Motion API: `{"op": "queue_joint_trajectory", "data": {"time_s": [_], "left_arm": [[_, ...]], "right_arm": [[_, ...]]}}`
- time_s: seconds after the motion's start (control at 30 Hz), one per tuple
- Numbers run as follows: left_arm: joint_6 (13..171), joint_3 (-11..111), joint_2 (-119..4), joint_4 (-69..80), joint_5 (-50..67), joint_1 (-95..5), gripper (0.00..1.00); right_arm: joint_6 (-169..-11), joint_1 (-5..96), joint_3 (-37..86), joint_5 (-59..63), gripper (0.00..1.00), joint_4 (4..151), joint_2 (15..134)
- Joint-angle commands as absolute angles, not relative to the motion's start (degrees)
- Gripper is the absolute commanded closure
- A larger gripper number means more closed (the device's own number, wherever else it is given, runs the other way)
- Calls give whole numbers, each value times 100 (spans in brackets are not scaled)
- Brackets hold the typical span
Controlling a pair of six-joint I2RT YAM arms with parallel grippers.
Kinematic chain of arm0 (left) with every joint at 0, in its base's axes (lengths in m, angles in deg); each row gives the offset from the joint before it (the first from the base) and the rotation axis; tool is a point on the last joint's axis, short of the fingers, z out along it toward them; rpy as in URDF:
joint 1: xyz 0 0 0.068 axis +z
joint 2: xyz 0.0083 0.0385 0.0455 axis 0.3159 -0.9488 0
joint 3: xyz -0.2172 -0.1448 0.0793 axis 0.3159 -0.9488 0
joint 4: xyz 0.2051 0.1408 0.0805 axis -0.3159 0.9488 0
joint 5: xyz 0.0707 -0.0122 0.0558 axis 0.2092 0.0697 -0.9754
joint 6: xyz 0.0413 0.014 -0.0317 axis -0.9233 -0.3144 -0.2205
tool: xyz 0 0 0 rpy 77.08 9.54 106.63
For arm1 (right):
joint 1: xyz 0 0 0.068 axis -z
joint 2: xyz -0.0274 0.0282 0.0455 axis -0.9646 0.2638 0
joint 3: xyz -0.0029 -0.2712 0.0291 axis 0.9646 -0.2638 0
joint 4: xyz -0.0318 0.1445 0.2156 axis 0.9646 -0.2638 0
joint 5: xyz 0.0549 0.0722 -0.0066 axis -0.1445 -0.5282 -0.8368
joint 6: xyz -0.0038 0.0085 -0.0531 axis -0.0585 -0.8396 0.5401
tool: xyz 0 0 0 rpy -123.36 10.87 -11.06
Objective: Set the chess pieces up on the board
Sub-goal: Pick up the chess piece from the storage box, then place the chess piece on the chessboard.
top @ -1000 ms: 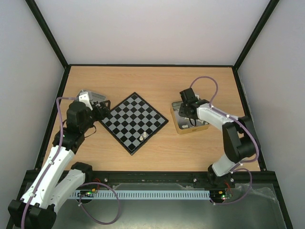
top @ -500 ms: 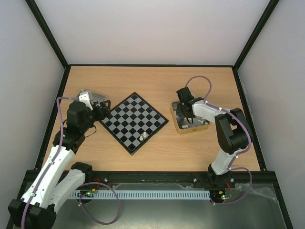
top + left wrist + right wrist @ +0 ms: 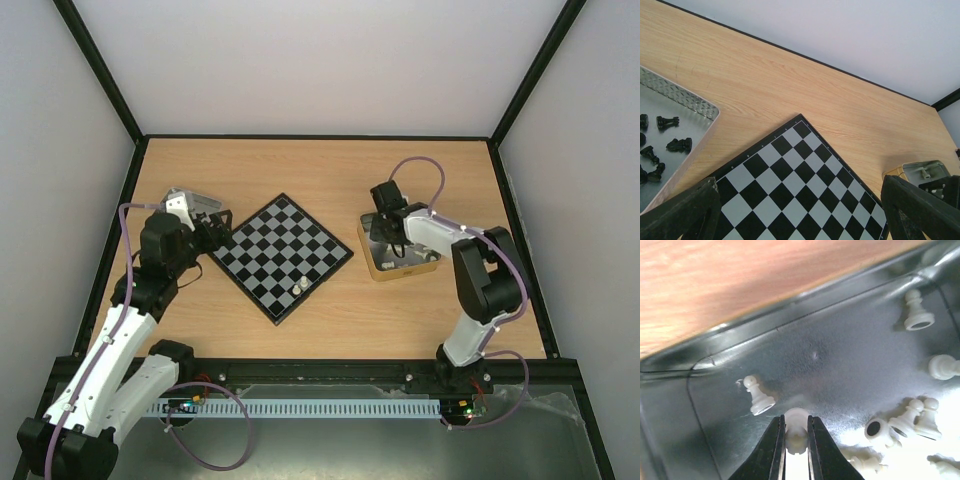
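The right tool (image 3: 797, 421) is closed on a white piece (image 3: 797, 434), one black finger pressed against each side of its rounded body. It is down inside a shallow metal tray (image 3: 790, 322), close to the tray's floor. Just beside the tool at 10 o'clock a small pawn (image 3: 759, 398) lies tipped on its side. More cream chess pieces (image 3: 905, 421) are heaped at 3 o'clock, some fallen over with their hollow bases showing. Another pawn (image 3: 916, 314) lies at 1 o'clock near the tray wall, and one more piece (image 3: 943, 367) lies at 2 o'clock by the picture's edge.

From above, the right tool (image 3: 388, 232) is over this tray (image 3: 402, 270), which sits on the desk (image 3: 330, 170) at 3 o'clock from the board (image 3: 270, 240), near it but apart. The board lies turned like a diamond. Two pale pieces (image 3: 300, 284) stand on it, toward 5 o'clock from its centre, near its edge.

The left tool (image 3: 215, 235) hangs over the board's 9 o'clock corner. In its wrist view the left tool (image 3: 800, 220) is spread wide and grips nothing, with the board (image 3: 805, 195) showing between the fingers (image 3: 682, 217). At 9 o'clock of it a second tray (image 3: 687, 97) holds black pieces (image 3: 667, 121).
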State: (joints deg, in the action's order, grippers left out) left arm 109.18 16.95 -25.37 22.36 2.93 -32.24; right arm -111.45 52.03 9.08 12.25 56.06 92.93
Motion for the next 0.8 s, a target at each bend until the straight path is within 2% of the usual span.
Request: {"op": "queue_joint_trajectory", "data": {"time_s": [0.0,0.2,0.43,0.77], "left_arm": [[10858,1622,-2514,2125,267,-3224,11],[10875,1617,-2511,2114,258,-3225,11],[10905,1592,-2486,2132,251,-3230,11],[10915,1582,-2483,2149,258,-3226,11]], "right_arm": [[-11144,5097,1106,1231,92,5407,8711],[-11047,4503,1396,872,92,5154,8498],[-11012,3818,1521,697,91,4987,8793],[-10970,3488,1543,680,91,4842,9313]]}}
